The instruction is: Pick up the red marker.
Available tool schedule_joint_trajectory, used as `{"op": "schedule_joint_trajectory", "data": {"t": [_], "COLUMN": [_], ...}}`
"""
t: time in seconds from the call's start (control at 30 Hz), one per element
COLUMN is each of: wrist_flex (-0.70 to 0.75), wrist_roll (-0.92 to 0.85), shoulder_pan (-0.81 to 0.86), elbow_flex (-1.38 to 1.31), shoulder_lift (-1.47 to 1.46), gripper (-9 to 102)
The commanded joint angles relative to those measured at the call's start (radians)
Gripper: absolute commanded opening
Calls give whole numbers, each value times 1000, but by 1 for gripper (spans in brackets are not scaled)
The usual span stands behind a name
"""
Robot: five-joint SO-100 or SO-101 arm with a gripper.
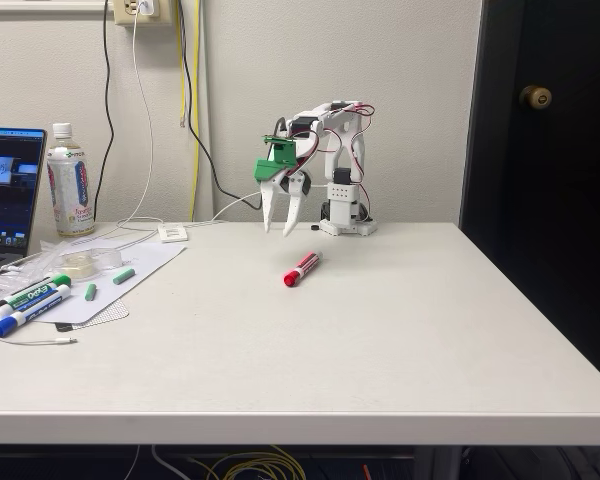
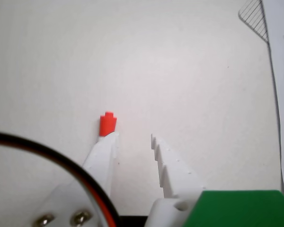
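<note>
Red marker (image 1: 302, 269) lies slantwise on the counter (image 1: 380, 340), probably just ahead of the raised, spread, empty tool (image 1: 283, 227).

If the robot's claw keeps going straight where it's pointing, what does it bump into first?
Probably the bare white table. The gripper hangs open, fingertips aimed down, and the red marker lies a bit nearer the camera. In the wrist view its red end peeks past one finger, so depth is hard to judge.
</note>
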Motion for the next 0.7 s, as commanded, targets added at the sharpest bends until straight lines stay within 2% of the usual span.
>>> {"op": "schedule_joint_trajectory", "data": {"t": [0.0,0.23,0.67], "wrist_flex": [-5,-66,84], "wrist_roll": [-91,-101,52], "shoulder_pan": [11,6,-58], "elbow_flex": [69,252,250], "shoulder_lift": [46,72,121], "gripper": [15,19,18]}}
